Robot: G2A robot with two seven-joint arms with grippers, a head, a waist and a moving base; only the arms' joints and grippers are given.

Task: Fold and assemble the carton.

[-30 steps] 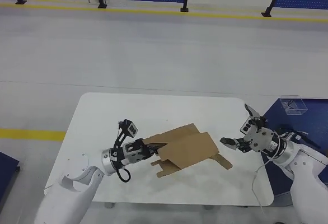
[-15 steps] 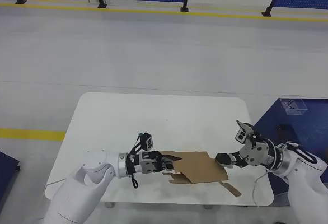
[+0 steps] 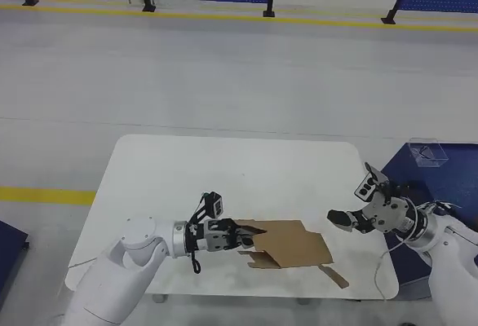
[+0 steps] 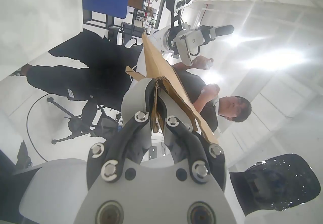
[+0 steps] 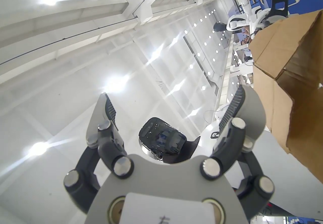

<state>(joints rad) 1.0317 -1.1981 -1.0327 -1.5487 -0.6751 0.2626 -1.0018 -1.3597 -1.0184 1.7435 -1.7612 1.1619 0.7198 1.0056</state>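
A partly opened brown carton (image 3: 289,244) hangs low over the white table (image 3: 223,163) near its front edge, with loose flaps at its front right. My left gripper (image 3: 247,237) is shut on the carton's left edge; in the left wrist view the cardboard (image 4: 164,76) sits pinched between the fingers (image 4: 137,98). My right gripper (image 3: 337,218) is open just right of the carton, apart from it. In the right wrist view nothing lies between its fingers (image 5: 106,111), and the carton (image 5: 285,76) is beside one of them.
A blue table (image 3: 451,175) with a clear plastic box (image 3: 427,152) stands to the right of the white table. Bare tabletop lies behind the carton and to its left. A yellow floor line (image 3: 35,195) runs at the left.
The carton came down and forward from a raised tilt to nearly flat, carried by my left gripper. My right gripper came close to its right edge, then drew back to the right.
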